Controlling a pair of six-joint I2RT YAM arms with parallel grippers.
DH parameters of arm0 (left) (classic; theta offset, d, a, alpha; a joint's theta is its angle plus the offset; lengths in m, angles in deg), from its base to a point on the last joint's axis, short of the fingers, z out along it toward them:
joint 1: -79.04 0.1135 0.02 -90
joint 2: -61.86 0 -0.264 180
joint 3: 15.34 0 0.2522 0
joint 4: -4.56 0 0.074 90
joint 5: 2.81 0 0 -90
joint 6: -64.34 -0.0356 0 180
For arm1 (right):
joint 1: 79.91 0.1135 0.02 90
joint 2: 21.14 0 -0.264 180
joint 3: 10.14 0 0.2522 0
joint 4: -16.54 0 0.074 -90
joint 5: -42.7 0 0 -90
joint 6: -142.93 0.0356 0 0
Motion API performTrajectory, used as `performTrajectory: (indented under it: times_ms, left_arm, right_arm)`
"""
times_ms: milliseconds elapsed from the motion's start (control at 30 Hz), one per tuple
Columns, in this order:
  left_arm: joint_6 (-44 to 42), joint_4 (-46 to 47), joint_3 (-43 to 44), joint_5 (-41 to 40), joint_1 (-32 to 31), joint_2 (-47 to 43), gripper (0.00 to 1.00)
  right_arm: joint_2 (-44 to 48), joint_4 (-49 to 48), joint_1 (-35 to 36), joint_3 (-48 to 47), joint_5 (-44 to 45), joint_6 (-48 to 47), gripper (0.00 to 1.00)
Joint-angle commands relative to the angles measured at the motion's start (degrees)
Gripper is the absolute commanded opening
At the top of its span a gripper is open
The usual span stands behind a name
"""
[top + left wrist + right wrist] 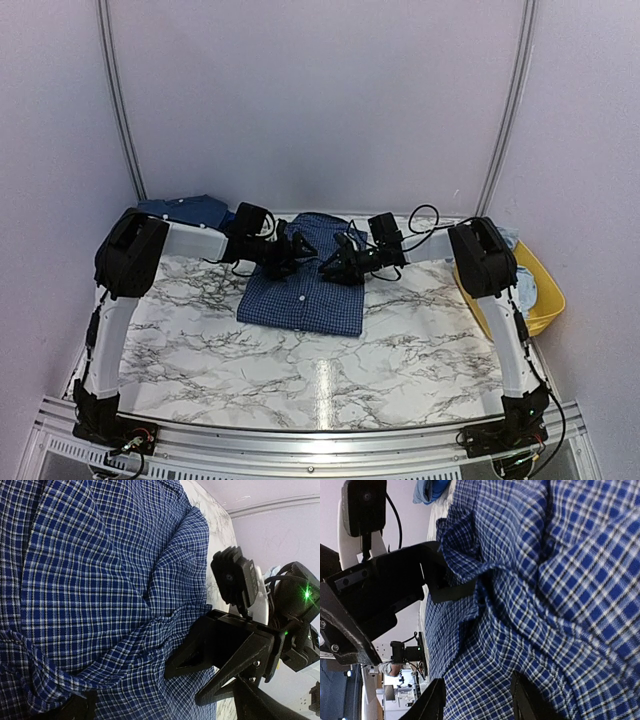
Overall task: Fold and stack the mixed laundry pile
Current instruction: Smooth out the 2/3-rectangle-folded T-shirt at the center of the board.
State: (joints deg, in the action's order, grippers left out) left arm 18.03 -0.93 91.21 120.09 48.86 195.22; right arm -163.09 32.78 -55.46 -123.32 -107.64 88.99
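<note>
The navy small-check shirt (pixel 305 290) lies folded flat on the marble table, collar toward the back wall. Both grippers meet over its far half. My left gripper (pixel 292 250) is open, its fingers spread wide on the checked cloth (pixel 100 580), with a ridge of fabric bunched at one fingertip (pixel 75 707). My right gripper (pixel 335 265) is open too, its fingers (pixel 432 700) set apart with the shirt (pixel 545 580) between them. A solid dark-blue piece (pixel 190 210) lies at the back left. A light-blue garment (pixel 522 290) sits in the tub.
A yellow plastic tub (pixel 545 285) stands at the table's right edge beside the right arm. The white back wall is just behind the shirt. The right gripper (pixel 220 650) shows close in the left wrist view, and the left gripper's body (pixel 380 595) in the right wrist view.
</note>
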Motion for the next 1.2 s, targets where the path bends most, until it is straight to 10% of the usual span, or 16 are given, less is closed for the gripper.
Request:
performTrajectory:
  times_ms: [0, 600, 767, 1167]
  left_arm:
    - [0.66, -0.91, -3.14, -1.4, 0.11, 1.69, 0.99]
    - [4.83, 4.79, -37.59, -12.18, -4.92, -31.23, 0.99]
    - [-10.29, -10.39, -32.94, -12.15, -2.75, -35.55, 0.99]
    - [-8.94, -9.18, -28.84, -6.99, -5.26, -23.95, 0.88]
  right_arm:
    - [-3.61, 4.52, -0.45, -3.43, 3.65, -1.85, 0.45]
    - [19.3, 21.1, 4.49, 17.25, 6.27, -22.09, 0.45]
    - [27.12, 22.14, 4.21, 18.57, 9.62, -24.06, 0.46]
    - [22.84, 8.62, 5.3, 30.67, 7.76, -18.86, 0.43]
